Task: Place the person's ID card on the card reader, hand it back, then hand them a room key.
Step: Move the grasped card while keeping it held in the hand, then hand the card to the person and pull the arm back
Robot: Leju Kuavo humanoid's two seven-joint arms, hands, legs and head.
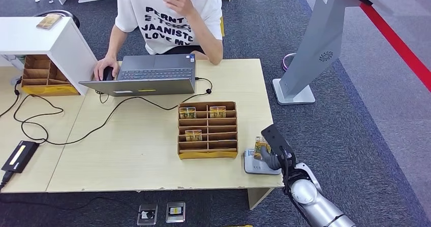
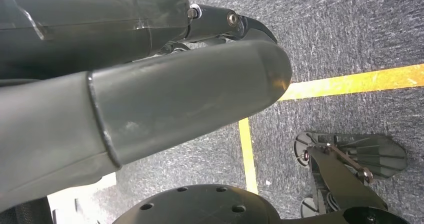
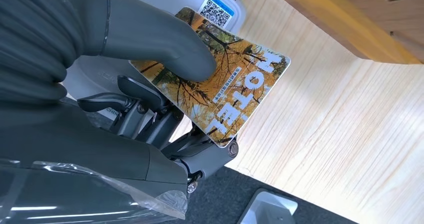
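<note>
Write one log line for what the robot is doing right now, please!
right hand: holds card over card reader | left hand: hangs over floor, holds nothing | person: seated at laptop

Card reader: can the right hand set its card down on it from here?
Probably yes. The right hand pinches the card directly above the card reader at the table's corner, with nothing between them.

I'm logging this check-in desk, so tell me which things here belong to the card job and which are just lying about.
Part of the job:
- card, gripped by the right robot hand
- card reader
- wooden card tray
- person

Lying about:
- laptop
- black cables
- power brick
- grey kiosk stand
</note>
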